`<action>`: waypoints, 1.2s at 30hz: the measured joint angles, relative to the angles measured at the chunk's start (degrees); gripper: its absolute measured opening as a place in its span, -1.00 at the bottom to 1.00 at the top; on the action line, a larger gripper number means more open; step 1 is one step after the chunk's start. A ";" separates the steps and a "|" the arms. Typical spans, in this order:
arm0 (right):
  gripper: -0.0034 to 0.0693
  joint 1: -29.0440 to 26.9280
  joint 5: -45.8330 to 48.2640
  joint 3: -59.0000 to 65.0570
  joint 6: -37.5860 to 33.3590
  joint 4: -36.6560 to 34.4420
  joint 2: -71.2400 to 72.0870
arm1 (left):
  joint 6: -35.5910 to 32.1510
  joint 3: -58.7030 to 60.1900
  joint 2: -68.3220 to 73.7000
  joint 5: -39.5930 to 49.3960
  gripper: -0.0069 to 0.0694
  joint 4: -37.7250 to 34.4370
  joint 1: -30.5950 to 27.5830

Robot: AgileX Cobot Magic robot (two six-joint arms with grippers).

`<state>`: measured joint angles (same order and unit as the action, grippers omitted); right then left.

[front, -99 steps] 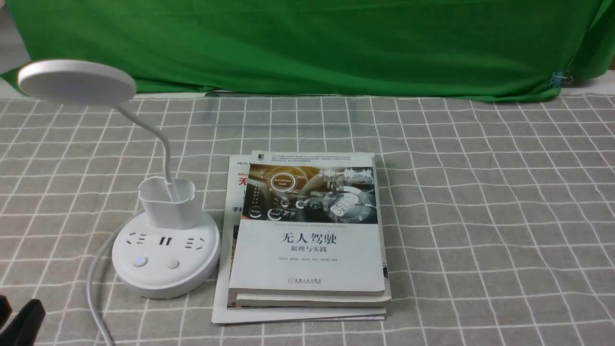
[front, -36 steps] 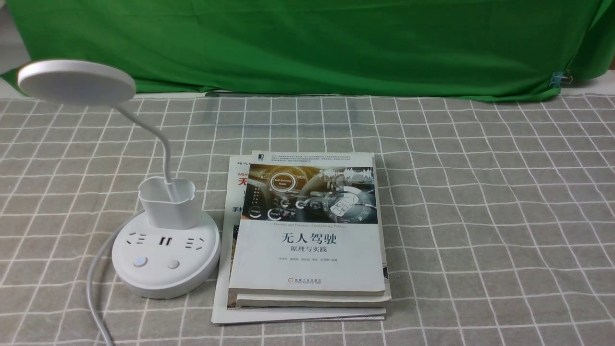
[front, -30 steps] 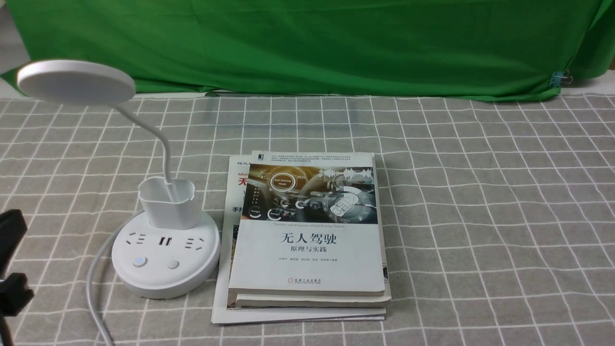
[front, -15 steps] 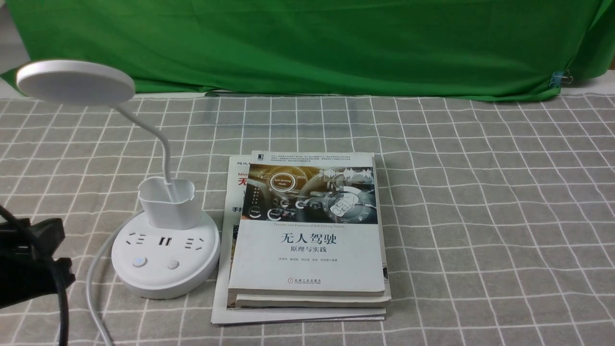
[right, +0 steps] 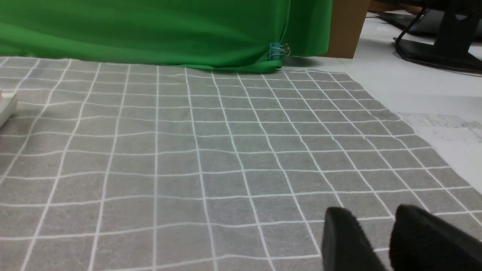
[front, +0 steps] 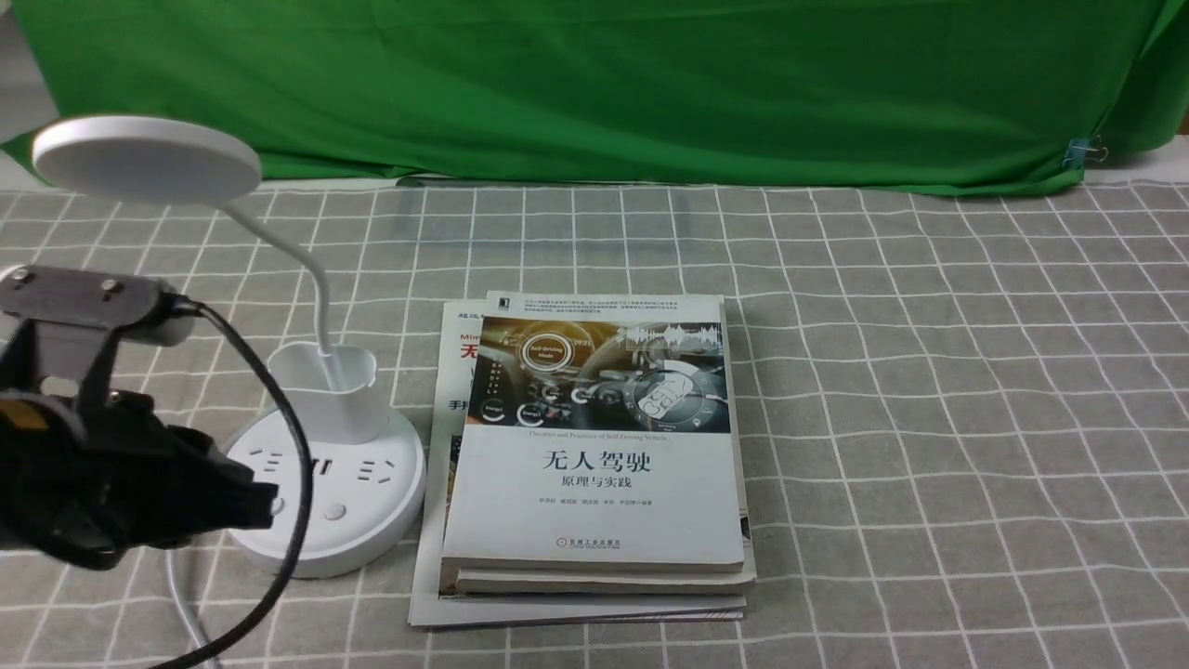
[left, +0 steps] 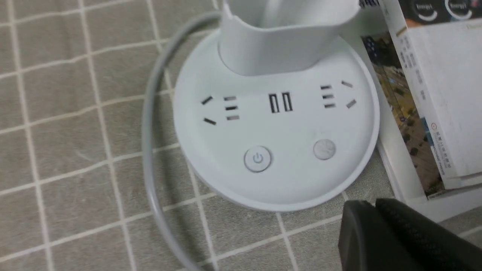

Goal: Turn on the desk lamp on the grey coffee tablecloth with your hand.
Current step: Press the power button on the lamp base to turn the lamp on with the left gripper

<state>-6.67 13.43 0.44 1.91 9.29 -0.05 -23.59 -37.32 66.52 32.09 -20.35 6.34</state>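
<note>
The white desk lamp stands at the left on the grey coffee tablecloth; its disc head is unlit. Its round base carries the pen cup, sockets and two buttons. My left gripper, the hand, is shut and empty, and its tip covers the base's left front, hiding the power button. In the left wrist view the shut tips hover just off the base's near rim, apart from the power button and the second button. My right gripper is slightly open over bare cloth.
A stack of books lies right beside the lamp base, also in the left wrist view. The lamp's white cable curls off the front left. A green backdrop cloth hangs at the back. The cloth's right edge meets white table.
My left arm has come in from the left edge and moved right and up toward the lamp base, so its tip now covers the power button. The lamp and books have not moved.
</note>
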 joint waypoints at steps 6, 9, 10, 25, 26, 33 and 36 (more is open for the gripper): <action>-0.23 0.00 0.00 0.00 0.00 0.00 0.05 | 11.20 -1.39 4.42 -0.23 -0.78 9.54 8.74; -0.23 0.00 0.00 0.00 0.00 0.00 0.05 | 17.97 -2.09 6.30 -0.66 -0.78 15.52 11.75; -0.23 0.00 0.00 0.00 0.00 0.00 0.05 | 21.47 -2.63 7.77 -1.05 -0.78 19.07 12.73; -0.23 0.00 0.00 0.00 0.00 0.00 0.05 | 26.82 -3.51 18.05 -12.21 -0.78 26.98 13.13; -0.23 0.00 0.00 0.00 0.00 0.00 0.00 | 27.05 -3.51 18.30 -12.41 -0.78 26.99 13.13; -0.23 0.00 0.00 0.00 0.00 0.00 0.05 | 28.12 -3.51 19.26 -12.72 -0.78 27.05 13.13; -0.23 0.00 0.00 0.00 0.00 0.00 0.05 | 28.16 -3.51 19.31 -12.99 -0.77 26.99 13.13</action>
<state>-6.67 13.43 0.44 1.91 9.29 0.00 4.57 -40.83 85.83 19.09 6.64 19.47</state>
